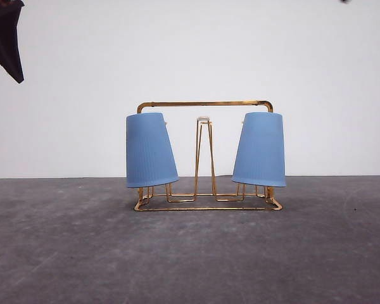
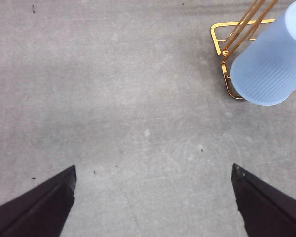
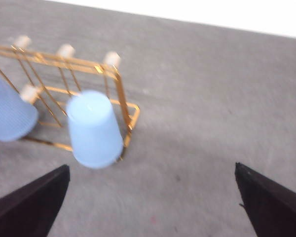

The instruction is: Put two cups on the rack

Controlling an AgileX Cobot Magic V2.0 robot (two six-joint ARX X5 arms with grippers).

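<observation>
The gold rack [image 1: 206,158] stood on the gray counter [image 1: 190,253], near the white wall at the back. 2 light blue cups hung upside down on it, 1 at each end, with their open mouths facing down and sitting a bit above the wire base. The left cup [image 1: 150,150] leaned so its bottom edge pointed inward to the right, and the right cup [image 1: 260,149] leaned the other way. Between them a thin peg [image 1: 204,155] with a white tip stood bare. In the left wrist view, the left claw [image 2: 153,197] was spread wide with nothing in it, and its 2 dark fingers [image 2: 39,210] hung over bare counter, well apart from the left cup [image 2: 269,66] and the rack corner [image 2: 222,44]. In the right wrist view, the right claw [image 3: 153,202] was also spread wide and held nothing. That view was a little blurry, but it showed the right cup [image 3: 93,129] on the end of the rack [image 3: 64,61], with white peg tips [image 3: 65,50] along the top.
</observation>
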